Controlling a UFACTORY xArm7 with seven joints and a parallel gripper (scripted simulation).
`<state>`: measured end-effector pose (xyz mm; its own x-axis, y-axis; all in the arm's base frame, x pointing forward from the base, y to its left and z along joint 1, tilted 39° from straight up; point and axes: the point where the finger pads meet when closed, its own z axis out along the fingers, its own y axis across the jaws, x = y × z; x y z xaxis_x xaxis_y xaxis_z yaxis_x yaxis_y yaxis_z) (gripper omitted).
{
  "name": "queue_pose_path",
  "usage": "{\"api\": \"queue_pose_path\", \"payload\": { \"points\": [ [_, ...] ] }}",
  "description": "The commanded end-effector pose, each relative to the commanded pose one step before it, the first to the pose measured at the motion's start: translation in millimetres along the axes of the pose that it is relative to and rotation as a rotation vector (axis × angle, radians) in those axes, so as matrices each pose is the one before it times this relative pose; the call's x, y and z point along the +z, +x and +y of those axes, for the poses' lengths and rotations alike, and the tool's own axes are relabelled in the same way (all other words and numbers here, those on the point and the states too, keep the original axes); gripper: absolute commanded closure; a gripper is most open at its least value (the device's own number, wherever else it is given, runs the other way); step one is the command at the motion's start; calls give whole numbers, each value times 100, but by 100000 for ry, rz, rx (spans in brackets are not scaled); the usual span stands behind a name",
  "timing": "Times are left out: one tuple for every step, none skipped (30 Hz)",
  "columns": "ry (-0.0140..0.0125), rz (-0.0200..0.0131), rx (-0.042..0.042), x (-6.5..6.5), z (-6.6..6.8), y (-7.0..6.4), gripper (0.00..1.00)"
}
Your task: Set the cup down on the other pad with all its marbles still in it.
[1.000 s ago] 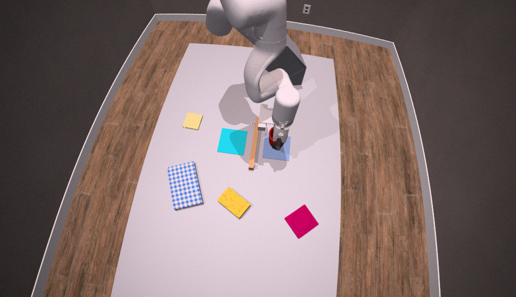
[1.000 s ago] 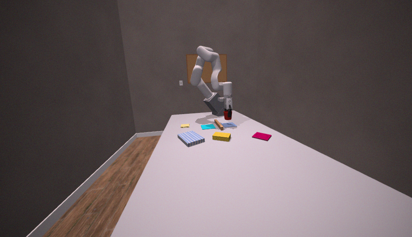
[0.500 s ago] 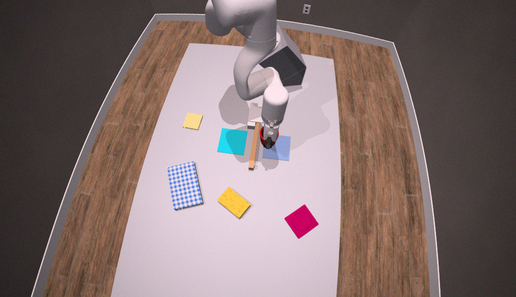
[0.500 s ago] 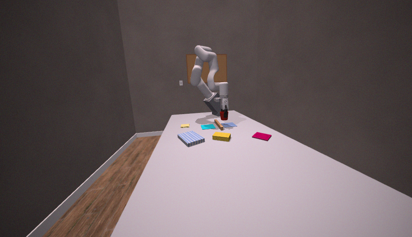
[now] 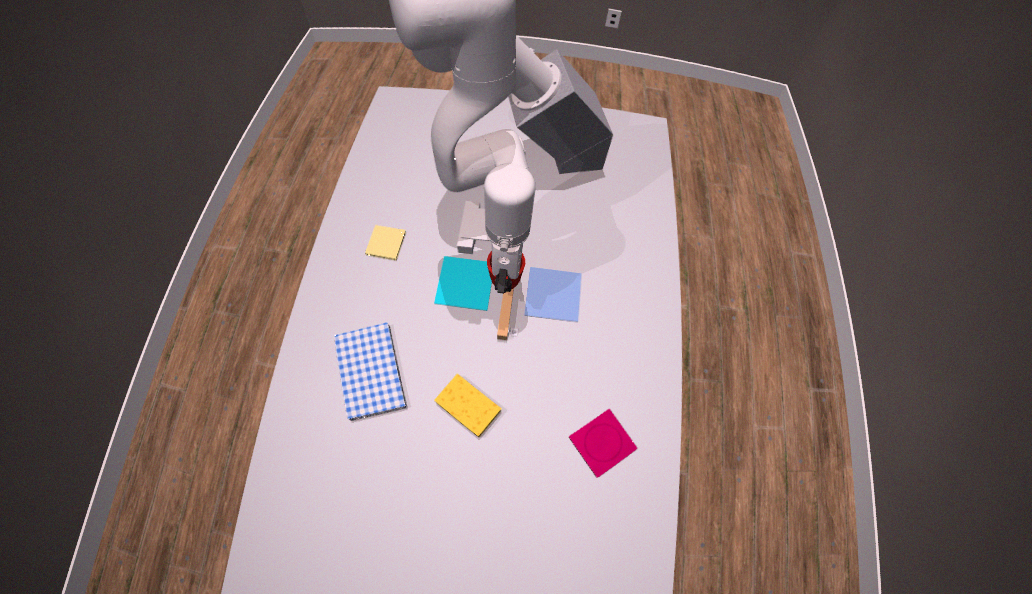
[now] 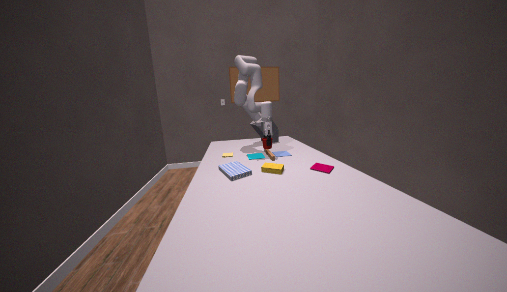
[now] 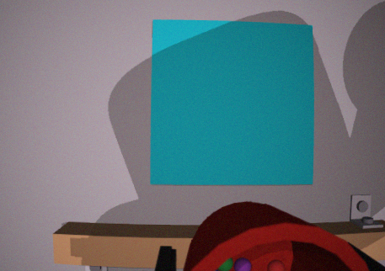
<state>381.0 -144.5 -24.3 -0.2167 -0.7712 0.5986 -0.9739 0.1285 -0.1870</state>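
Observation:
My gripper (image 5: 503, 280) (image 6: 267, 139) is shut on the red cup (image 5: 520, 277) (image 6: 265, 142) (image 7: 270, 236) and holds it in the air over the far part of the wooden rail (image 5: 504, 318) (image 6: 269, 154) (image 7: 123, 244). In the wrist view, marbles (image 7: 242, 264) lie inside the cup, and one dark finger shows beside it. The cyan pad (image 5: 463, 283) (image 6: 255, 156) (image 7: 232, 105) lies on one side of the rail and is bare. The pale blue pad (image 5: 553, 294) (image 6: 281, 153) lies on the other side, also bare.
On the table lie a small yellow note (image 5: 385, 242) (image 6: 227, 154), a blue checked block (image 5: 369, 370) (image 6: 235, 170), a yellow sponge (image 5: 467, 403) (image 6: 272, 167) and a magenta square (image 5: 602, 442) (image 6: 321, 167). A small grey bracket (image 7: 361, 206) holds the rail's end.

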Motion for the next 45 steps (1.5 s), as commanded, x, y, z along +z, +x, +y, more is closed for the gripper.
{"api": "queue_pose_path", "payload": {
  "points": [
    [377, -259, -107, -170, -117, 1956, 15],
    [0, 0, 0, 0, 5, 450, 15],
    [0, 0, 0, 0, 5, 439, 15],
    [0, 0, 0, 0, 5, 427, 15],
    [-1, 0, 0, 0, 6, 414, 15],
    [0, 0, 0, 0, 4, 400, 15],
    [0, 0, 0, 0, 4, 386, 15],
    [0, 0, 0, 0, 0, 0, 15],
    [0, 0, 0, 0, 0, 0, 15],
    [0, 0, 0, 0, 4, 371, 15],
    [-1, 0, 0, 0, 5, 355, 15],
    [0, 0, 0, 0, 3, 338, 15],
    [0, 0, 0, 0, 4, 322, 15],
    [-1, -1, 0, 0, 5, 304, 15],
    [1, 1, 0, 0, 2, 286, 15],
    [-1, 0, 0, 0, 4, 268, 15],
    [1, 0, 0, 0, 2, 250, 15],
    [-1, 0, 0, 0, 4, 232, 15],
    [1, 0, 0, 0, 2, 213, 15],
    [-1, 0, 0, 0, 3, 194, 15],
    [0, 0, 0, 0, 2, 176, 15],
    [0, 0, 0, 0, 2, 157, 15],
    [0, 0, 0, 0, 2, 139, 15],
    [0, 0, 0, 0, 2, 122, 15],
    [0, 0, 0, 0, 0, 0, 15],
    [0, 0, 0, 0, 0, 0, 15],
    [1, 0, 0, 0, 1, 105, 15],
    [0, 0, 0, 0, 1, 89, 15],
    [0, 0, 0, 0, 1, 73, 15],
    [0, 0, 0, 0, 1, 59, 15],
    [0, 0, 0, 0, 1, 46, 15],
    [0, 0, 0, 0, 1, 34, 15],
    [0, 0, 0, 0, 0, 23, 15],
    [0, 0, 0, 0, 0, 14, 15],
    [0, 0, 0, 0, 0, 8, 15],
    [0, 0, 0, 0, 0, 3, 15],
    [0, 0, 0, 0, 0, 0, 15],
    [0, 0, 0, 0, 0, 0, 15],
    [0, 0, 0, 0, 0, 0, 15],
    [0, 0, 0, 0, 0, 0, 15],
    [0, 0, 0, 0, 0, 0, 15],
    [0, 0, 0, 0, 0, 0, 15],
    [0, 0, 0, 0, 0, 0, 15],
    [0, 0, 0, 0, 0, 0, 15],
    [0, 0, 0, 0, 0, 0, 15]
  ]
}}
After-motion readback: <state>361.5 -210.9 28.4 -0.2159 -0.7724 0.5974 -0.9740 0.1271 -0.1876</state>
